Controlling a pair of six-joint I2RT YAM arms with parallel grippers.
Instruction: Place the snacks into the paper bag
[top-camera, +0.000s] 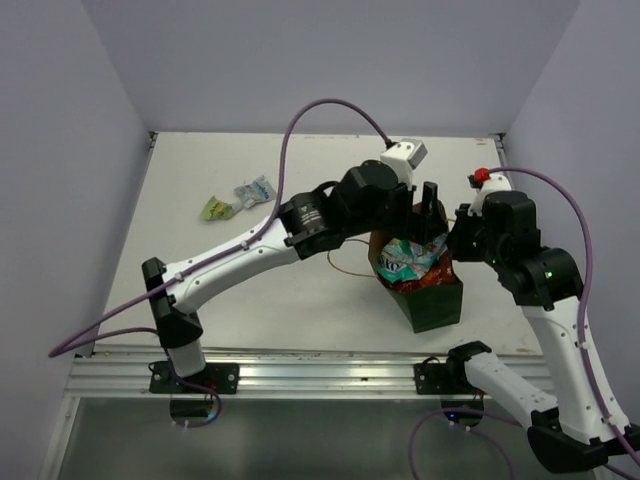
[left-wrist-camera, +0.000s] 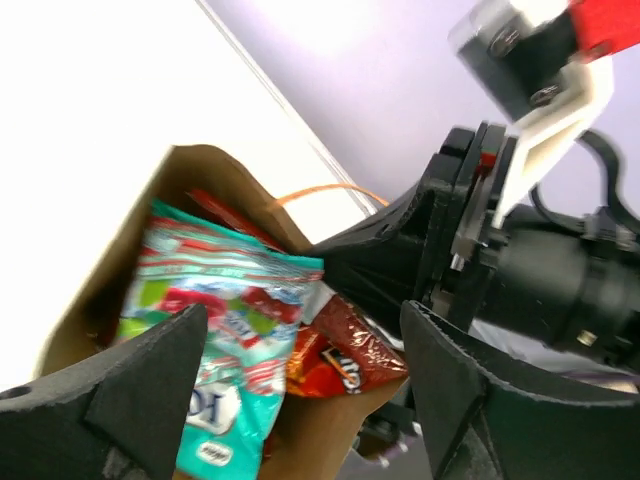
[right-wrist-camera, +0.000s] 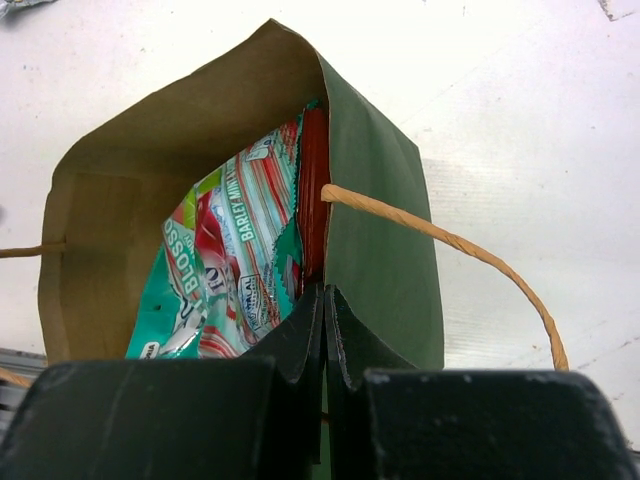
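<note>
the dark green paper bag (top-camera: 440, 305) stands upright on the white table (top-camera: 300, 310), near its front edge and right of centre, mouth open and brown inside showing. a teal packet (top-camera: 403, 258) printed with red and white lies on top inside the bag, and a red-orange packet (top-camera: 437, 272) sits beside and partly under it against the right wall. the left gripper (left-wrist-camera: 302, 312) hangs just above the bag's mouth with its two black fingers (left-wrist-camera: 140, 385) spread wide and nothing between them; the teal packet lies below the gap, apart from both fingers. the right gripper (right-wrist-camera: 323, 305) comes in from the right side with its fingers pressed together at the top edge of the bag's green wall, pinching the rim. a tan loop handle (right-wrist-camera: 450, 240) arcs out from that wall just beside the fingertips. two packets lie loose on the table well to the left of the bag, close to each other: a light green packet (top-camera: 215, 208) and a pale blue-silver packet (top-camera: 256, 190) just behind it
</note>
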